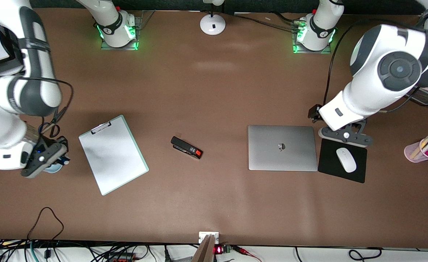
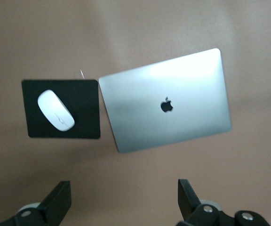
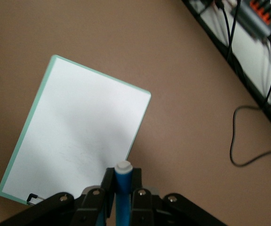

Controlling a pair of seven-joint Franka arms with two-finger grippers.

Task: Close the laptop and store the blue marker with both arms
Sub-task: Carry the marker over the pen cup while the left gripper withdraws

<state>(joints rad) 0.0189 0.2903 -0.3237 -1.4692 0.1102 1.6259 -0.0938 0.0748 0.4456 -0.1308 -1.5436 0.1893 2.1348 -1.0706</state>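
Note:
The silver-grey laptop [image 1: 282,147] [image 2: 168,101] lies shut and flat on the table, apple logo up. My left gripper [image 1: 346,135] [image 2: 123,202] hangs open above the table, over the edge of the black mouse pad [image 1: 327,160] that lies beside the laptop, with nothing between its fingers. My right gripper [image 1: 52,157] [image 3: 123,186] is up near the right arm's end of the table, beside the clipboard [image 1: 113,154], and is shut on the blue marker [image 3: 123,188]. The marker's whitish end pokes out past the fingertips.
A white mouse [image 1: 346,160] rests on the mouse pad. A pink cup of pens [image 1: 423,150] stands toward the left arm's end. A black stapler [image 1: 186,147] lies between clipboard and laptop. A white lamp base [image 1: 213,24] stands between the arm bases.

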